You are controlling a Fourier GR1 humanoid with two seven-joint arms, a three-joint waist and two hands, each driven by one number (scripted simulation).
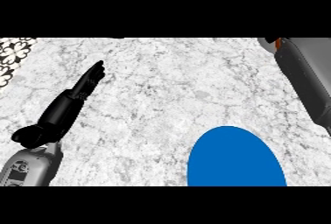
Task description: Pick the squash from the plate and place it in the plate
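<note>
A blue plate (236, 159) lies on the marble counter at the lower right, with nothing on the part that shows. My left hand (65, 107) rests at the left, fingers straight and pointing away from me, holding nothing. My right forearm (307, 78) runs along the right edge up to the view's top, and its hand is past the edge. A small orange patch (278, 43) shows beside the forearm's far end; I cannot tell whether it is the squash. No second plate is in view.
The grey-white marble counter (168, 87) fills the view. A black-and-white patterned tile surface (12, 54) shows at the upper left corner.
</note>
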